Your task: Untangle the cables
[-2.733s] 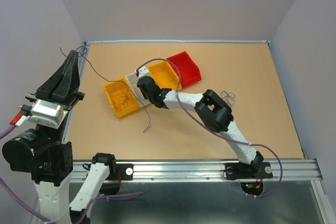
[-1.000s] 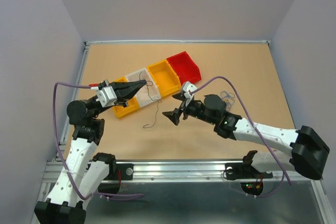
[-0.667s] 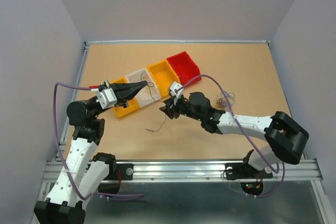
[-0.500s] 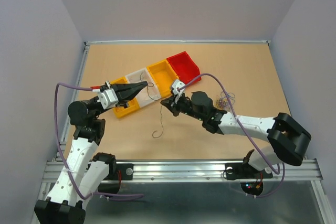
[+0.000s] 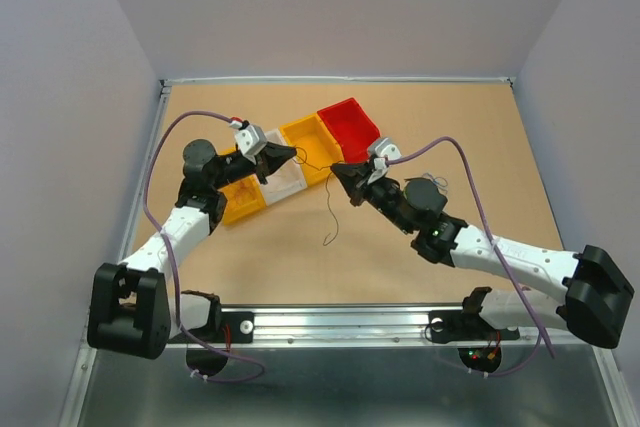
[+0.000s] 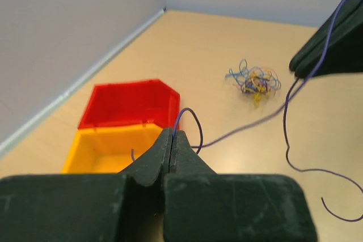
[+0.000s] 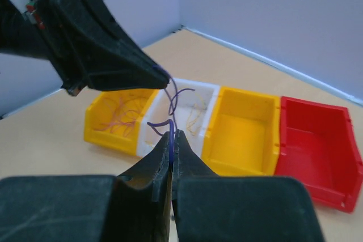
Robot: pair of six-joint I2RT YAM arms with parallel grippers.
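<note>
Left gripper (image 5: 293,152): jaws pressed together, pinching one blue-purple wire (image 5: 329,215) near its end. Right gripper (image 5: 335,169): jaws likewise closed tight on the same wire, near the left tips. The rest of the strand hangs in a loose curl toward the table (image 5: 450,127).

A second ago the right jaws stood wide apart, short of the wire, and the left gripper sat nearer, over the yellow bin (image 5: 245,205).

Wad of cables (image 5: 432,184) lies on the table by the right forearm, well apart from the bins. Yellow bin holds yellow-orange wires. Clear bin (image 5: 283,177) holds a few thin strands. Orange bin (image 5: 312,144) and red bin (image 5: 352,127) complete the row.
</note>
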